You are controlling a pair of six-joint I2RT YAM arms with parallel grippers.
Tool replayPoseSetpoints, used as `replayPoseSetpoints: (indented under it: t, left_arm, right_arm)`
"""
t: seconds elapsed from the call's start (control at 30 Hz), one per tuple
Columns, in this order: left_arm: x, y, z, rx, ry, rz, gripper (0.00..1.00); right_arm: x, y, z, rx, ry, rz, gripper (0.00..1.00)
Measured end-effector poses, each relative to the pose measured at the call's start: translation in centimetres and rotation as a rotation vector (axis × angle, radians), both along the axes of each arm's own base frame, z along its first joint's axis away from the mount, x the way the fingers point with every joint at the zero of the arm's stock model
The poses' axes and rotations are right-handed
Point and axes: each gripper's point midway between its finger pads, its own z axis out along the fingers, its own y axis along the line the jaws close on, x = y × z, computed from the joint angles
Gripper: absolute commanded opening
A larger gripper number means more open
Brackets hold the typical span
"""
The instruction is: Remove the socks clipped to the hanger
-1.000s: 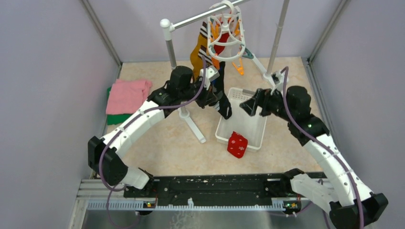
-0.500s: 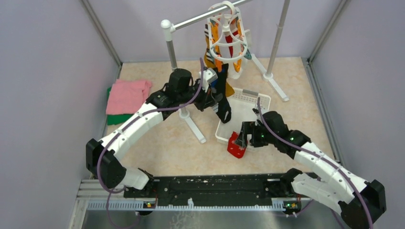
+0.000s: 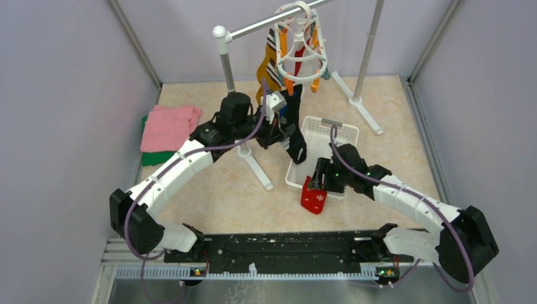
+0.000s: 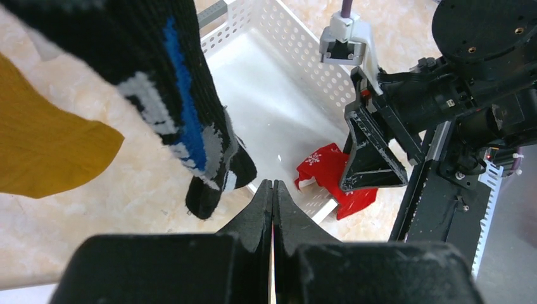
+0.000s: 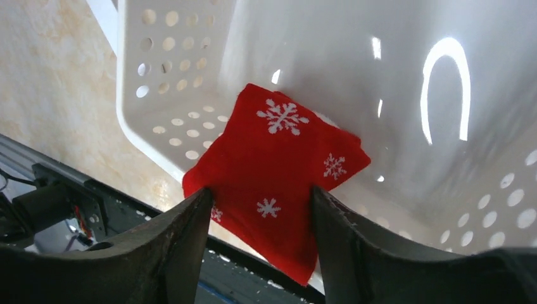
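The hanger (image 3: 303, 49) hangs from the rail above and behind the white basket (image 3: 331, 134). A black sock (image 3: 296, 123) is still clipped to it, its long axis up and down and its toe pointing down at the basket's left rim. A mustard sock (image 3: 266, 71) hangs further left of the basket. A red sock (image 3: 315, 195) lies draped over the basket's near rim, its length running from inside the basket out toward the arm bases. The left gripper (image 3: 286, 134) sits just left of the basket beside the black sock. Only the left wrist view shows its fingers pressed together with nothing between them, and the sock's blue and grey pattern. The right wrist view shows the red sock's white snowflakes. There the right gripper (image 5: 259, 193) is spread, one finger on each side of that sock.
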Motion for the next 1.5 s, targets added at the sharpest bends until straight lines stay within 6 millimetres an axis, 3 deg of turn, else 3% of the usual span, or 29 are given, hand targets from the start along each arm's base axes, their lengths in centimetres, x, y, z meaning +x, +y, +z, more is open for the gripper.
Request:
replayPoseSetpoints:
  t: [0.1, 0.13, 0.37, 0.53, 0.57, 0.6, 0.67, 0.77, 0.87, 0.93, 1.07, 1.17, 1.37, 1.5]
  left_arm:
    - [-0.1, 0.0, 0.1, -0.002, -0.003, 0.0, 0.0]
    - [-0.1, 0.1, 0.1, -0.002, -0.003, 0.0, 0.0]
    - [-0.2, 0.1, 0.2, -0.004, -0.005, -0.002, 0.0]
    - [-0.6, 0.2, 0.5, -0.011, -0.009, -0.009, 0.0]
    - [-0.6, 0.3, 0.5, -0.012, -0.009, -0.011, 0.0]
    - [-0.8, 0.3, 0.5, -0.013, -0.008, -0.013, 0.0]
    - [-0.9, 0.3, 0.5, -0.014, -0.006, -0.018, 0.0]
    - [-1.2, 0.3, 0.5, -0.017, -0.009, -0.031, 0.0]
    - [-1.7, 0.4, 0.6, -0.019, -0.017, -0.055, 0.0]
    - [-2.3, 0.4, 0.5, -0.022, -0.014, -0.075, 0.0]
    - [-3.4, 0.2, 0.6, -0.036, 0.006, -0.129, 0.0]
    - [-4.2, 0.0, 0.5, -0.044, 0.024, -0.167, 0.0]
    - [-4.3, 0.1, 0.4, -0.038, 0.026, -0.171, 0.0]
    - [-3.7, 0.6, 0.1, -0.018, 0.023, -0.132, 0.0]
  right_arm:
    - [0.3, 0.9, 0.4, 0.044, 0.01, -0.001, 0.04]
    - [0.6, 1.1, 0.8, 0.054, -0.001, -0.001, 0.0]
    - [3.6, -1.0, 2.7, 0.061, -0.037, -0.106, 0.0]
    - [6.8, -1.4, 7.4, 0.073, -0.168, -0.125, 0.0]
    - [7.3, -1.3, 8.2, 0.074, -0.197, -0.123, 0.09]
    - [7.8, -1.3, 8.9, 0.074, -0.228, -0.124, 0.27]
    - [8.5, -1.4, 9.5, 0.067, -0.265, -0.13, 0.52]
    - [8.7, -2.1, 8.7, 0.009, -0.265, -0.131, 0.65]
    - [9.0, -2.9, 8.5, -0.044, -0.275, -0.134, 0.71]
    - [9.1, -3.0, 9.7, -0.035, -0.326, -0.128, 0.73]
    - [9.5, -1.3, 16.0, 0.106, -0.549, -0.047, 0.73]
    - [9.5, 1.2, 21.0, 0.231, -0.709, 0.088, 0.73]
    - [9.7, 3.6, 27.0, 0.339, -0.907, 0.225, 0.73]
    - [10.0, 5.2, 30.0, 0.361, -0.994, 0.276, 0.79]
